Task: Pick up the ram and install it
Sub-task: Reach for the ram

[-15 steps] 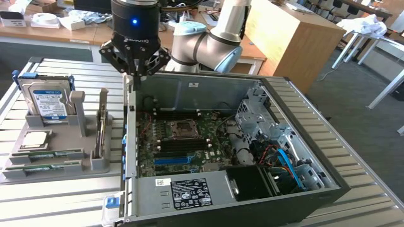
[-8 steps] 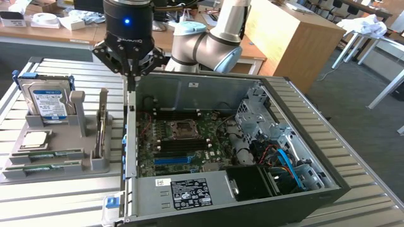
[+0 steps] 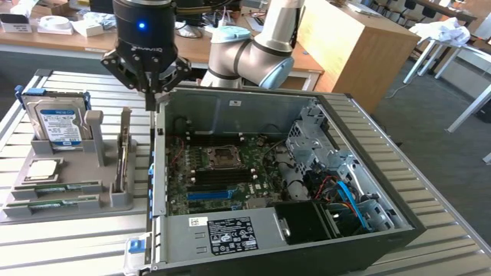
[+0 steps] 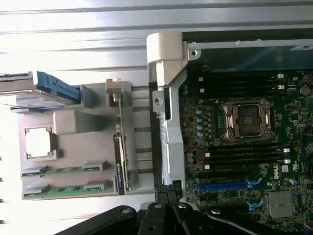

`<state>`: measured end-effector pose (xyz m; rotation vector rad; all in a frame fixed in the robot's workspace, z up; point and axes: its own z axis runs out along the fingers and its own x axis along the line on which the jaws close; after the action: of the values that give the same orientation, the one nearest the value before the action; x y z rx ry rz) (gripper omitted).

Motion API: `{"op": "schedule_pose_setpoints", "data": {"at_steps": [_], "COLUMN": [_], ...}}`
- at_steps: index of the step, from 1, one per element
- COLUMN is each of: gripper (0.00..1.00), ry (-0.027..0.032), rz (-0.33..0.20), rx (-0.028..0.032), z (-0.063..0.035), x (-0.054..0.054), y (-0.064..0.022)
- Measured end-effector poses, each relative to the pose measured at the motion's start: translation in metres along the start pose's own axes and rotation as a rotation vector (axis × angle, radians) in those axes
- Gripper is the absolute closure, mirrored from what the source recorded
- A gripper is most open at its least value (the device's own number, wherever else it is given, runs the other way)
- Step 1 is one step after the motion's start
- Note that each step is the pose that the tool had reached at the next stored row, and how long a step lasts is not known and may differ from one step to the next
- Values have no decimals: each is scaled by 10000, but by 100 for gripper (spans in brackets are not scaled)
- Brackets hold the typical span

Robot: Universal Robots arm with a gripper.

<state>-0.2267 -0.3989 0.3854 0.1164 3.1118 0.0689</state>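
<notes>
**A:** Where is the ram?

**B:** In the grey tray on the exterior view's left, just beside the open case. It is a green strip seated in a holder along the tray's near side. A second stick lies parallel to it, just beside it and closer to the tray's near edge.

**A:** And the gripper?

**B:** It hangs over the case wall that faces the tray, toward the far corner. Its fingers are pressed together, and I see nothing between them.

**A:** Is it touching the wall?

**B:** I cannot tell. The tips are right at the wall's top edge. They are well apart from the ram and from the second stick.

**A:** What else is on the tray?

**B:** A drive stands upright at the far end. A square silver chip lies flat between the drive and the ram. A card stands on edge in a slot on the side nearest the case.

**A:** And inside the case?

**B:** The board lies flat on the bottom. It has a socket near its middle, with black slots on either side. A blue slot runs parallel to them, on the side toward the gripper in the wrist view.

**A:** What does everything stand on?

**B:** A slatted metal table, with tray and case side by side.
</notes>
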Motion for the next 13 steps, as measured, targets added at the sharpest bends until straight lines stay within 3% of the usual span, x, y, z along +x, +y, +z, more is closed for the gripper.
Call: {"op": "schedule_pose_setpoints", "data": {"at_steps": [13], "gripper": [90], "ry": [0], "rz": [0], "rx": [0], "z": [20], "x": [230], "y": [-18]}}
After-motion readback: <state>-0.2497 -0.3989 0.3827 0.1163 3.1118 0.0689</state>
